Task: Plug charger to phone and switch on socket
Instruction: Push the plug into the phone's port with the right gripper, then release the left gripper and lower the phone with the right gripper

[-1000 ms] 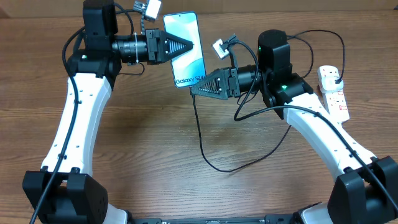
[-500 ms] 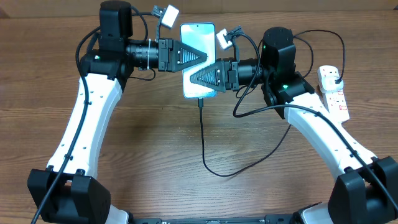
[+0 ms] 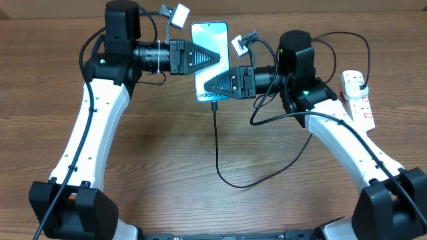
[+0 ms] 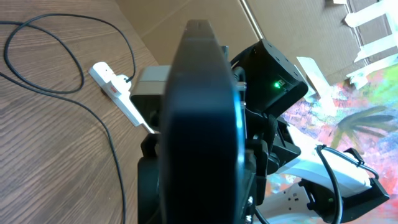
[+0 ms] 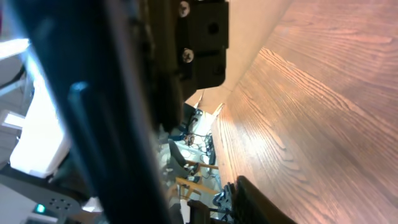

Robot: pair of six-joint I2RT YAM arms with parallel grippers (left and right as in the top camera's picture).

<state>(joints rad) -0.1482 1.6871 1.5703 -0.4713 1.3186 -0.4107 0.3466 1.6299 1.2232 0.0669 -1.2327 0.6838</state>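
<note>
The plugging step looks nearly finished: the left end effector point(image 3: 218, 57) pinches the phone point(image 3: 211, 35) over the table point(image 3: 153, 167), the right end effector point(image 3: 207, 87), grip unclear, sits by its bottom edge where the charger point(image 3: 217, 143) hangs, so next the socket point(image 3: 359, 101) needs switching on.

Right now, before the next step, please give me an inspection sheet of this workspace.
Surface: brown wood-grain table.
Job's things: slim smartphone with light blue screen, lifted; white oblong power strip with red markings, at right, switch state cannot be told.
Clutter: nothing seen.
Grippers: left gripper, jaws shut on the smartphone; right gripper at its lower part, grip cannot be told.
Cables: thin black charger cable, tip at the smartphone's lower edge, seating unclear; white plug in the strip.
Surroundings: colourful patterned area beyond the table.
</note>
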